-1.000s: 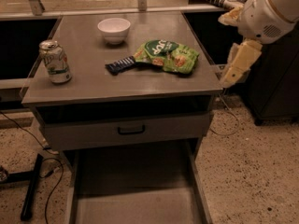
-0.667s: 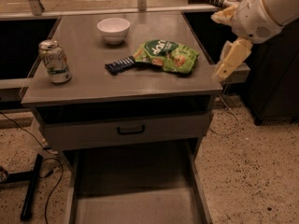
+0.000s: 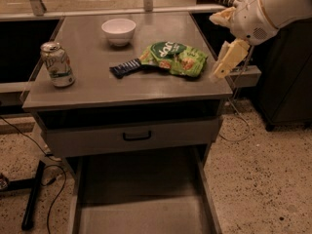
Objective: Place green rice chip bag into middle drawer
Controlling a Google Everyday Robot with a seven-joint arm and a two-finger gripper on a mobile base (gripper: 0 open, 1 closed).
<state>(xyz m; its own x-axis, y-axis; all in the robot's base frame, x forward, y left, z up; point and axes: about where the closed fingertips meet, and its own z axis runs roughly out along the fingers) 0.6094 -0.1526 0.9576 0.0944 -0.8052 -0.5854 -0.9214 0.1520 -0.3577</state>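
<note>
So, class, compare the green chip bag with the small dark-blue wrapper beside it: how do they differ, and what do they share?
Colour: the green rice chip bag is bright green with a dark oval logo; the dark-blue wrapper has pale stripes. Size: the bag is far larger and wider; the wrapper is slim. Both lie flat on the cabinet top, side by side. The gripper hangs right of the bag.

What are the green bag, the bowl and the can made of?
The green rice chip bag seems thin plastic film, crinkled and glossy. The bowl is smooth and white; ceramic or plastic, cannot tell. The can is likely metal, with a shiny rim. The end effector hangs at the right edge of the table, near the bag.
</note>
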